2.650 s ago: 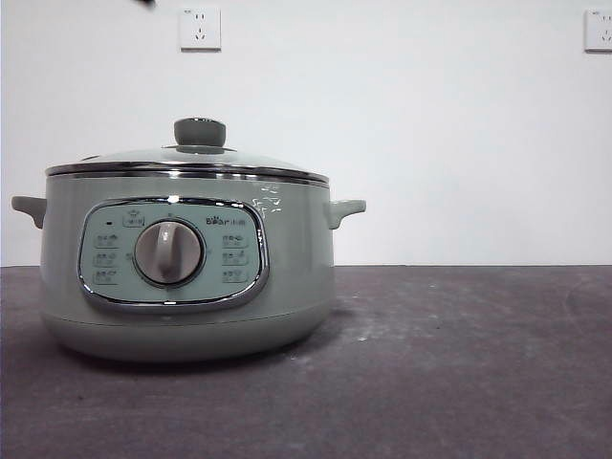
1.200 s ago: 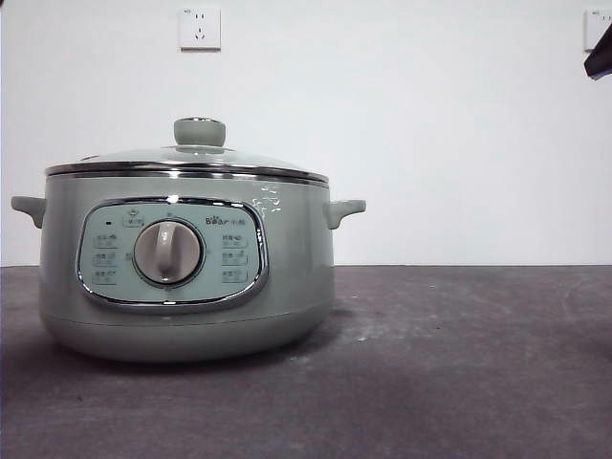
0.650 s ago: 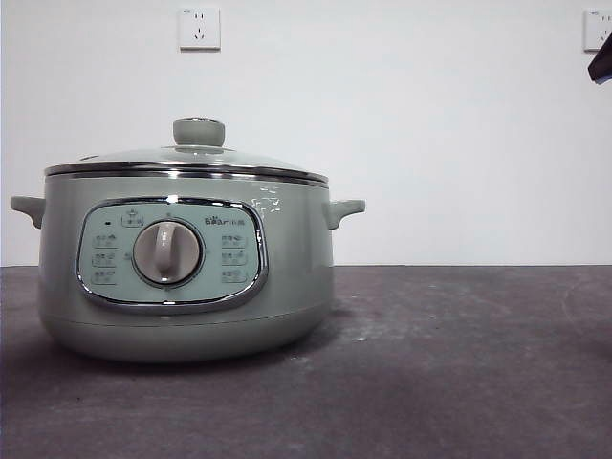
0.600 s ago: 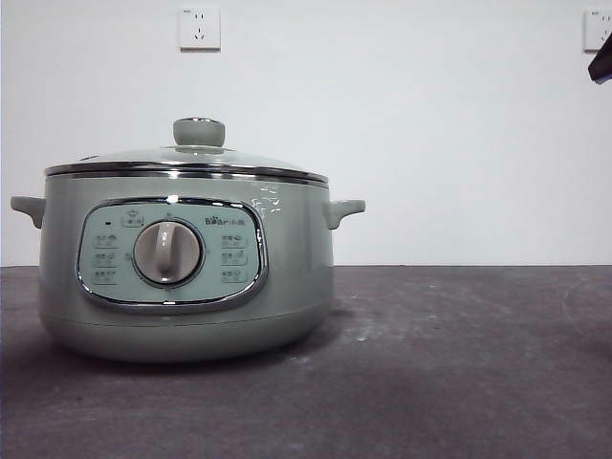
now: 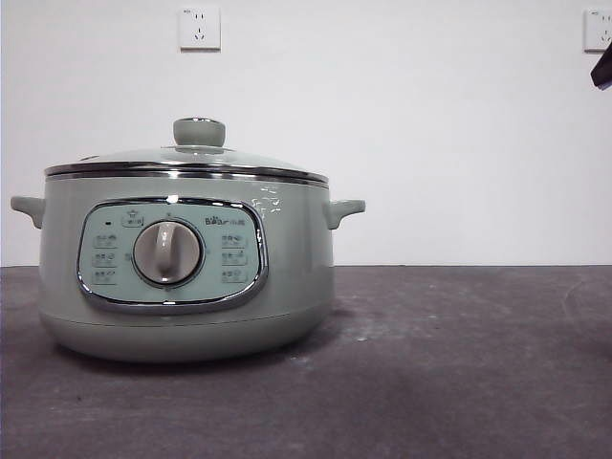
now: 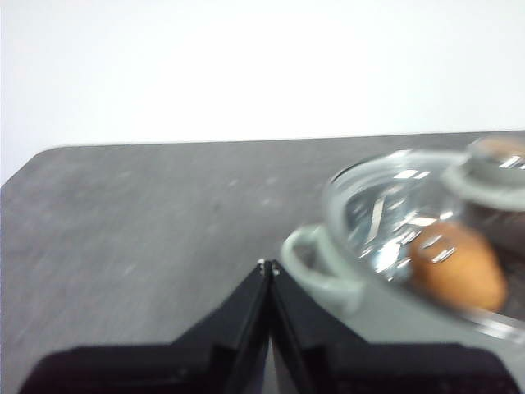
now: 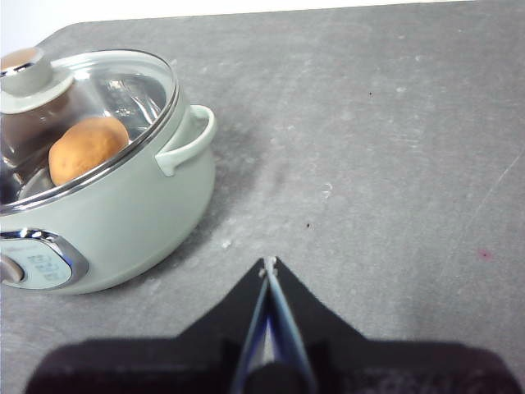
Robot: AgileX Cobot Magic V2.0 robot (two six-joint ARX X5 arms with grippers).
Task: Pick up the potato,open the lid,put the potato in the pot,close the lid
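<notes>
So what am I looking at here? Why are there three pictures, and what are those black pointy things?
It's a robot with two arms at a table. One picture comes from a low camera looking across the table. The other two come from cameras on the robot's wrists, looking down. The black points are its grabbers: the left gripper and the right gripper. Both are shut and hold nothing. On the grey table stands a green pot with a glass lid on top. Through the glass you can see a potato inside. The dark bit at the low camera picture's top corner is part of an arm.
</notes>
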